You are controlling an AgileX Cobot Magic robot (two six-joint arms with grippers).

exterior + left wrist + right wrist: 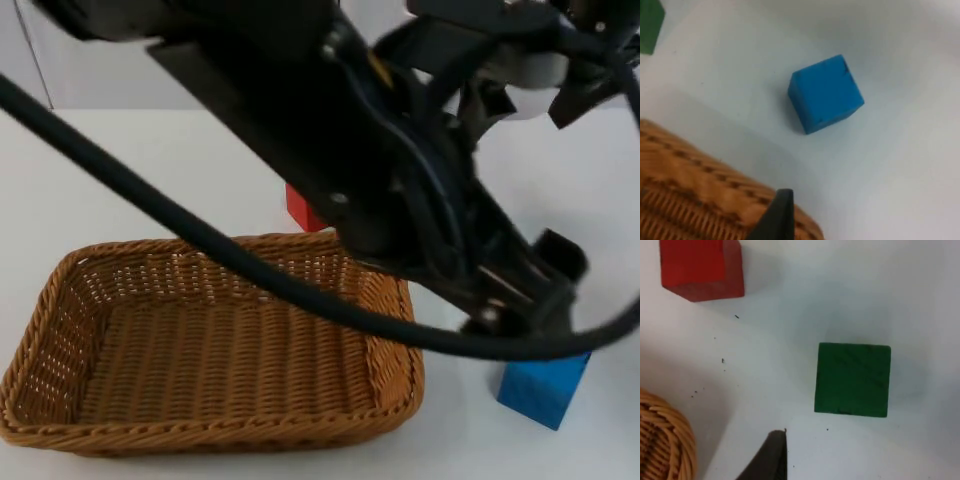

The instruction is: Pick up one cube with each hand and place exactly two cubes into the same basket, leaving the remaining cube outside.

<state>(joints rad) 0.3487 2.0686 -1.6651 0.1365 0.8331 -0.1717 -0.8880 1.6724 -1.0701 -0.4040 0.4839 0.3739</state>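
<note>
Down near the basket's (215,350) right rim, the left tool (535,310) hangs over the blue cube (543,388), which sits on open white surface (120,170); its finger spread I cannot tell. The right tool (520,80) hovers above the green cube (852,379), spread unclear too, with the red cube (303,210) just behind the basket's far edge.

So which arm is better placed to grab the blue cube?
Probably the left: its pincer hangs right over the blue cube beside the basket, while the right wrist view looks down on the green cube.
</note>
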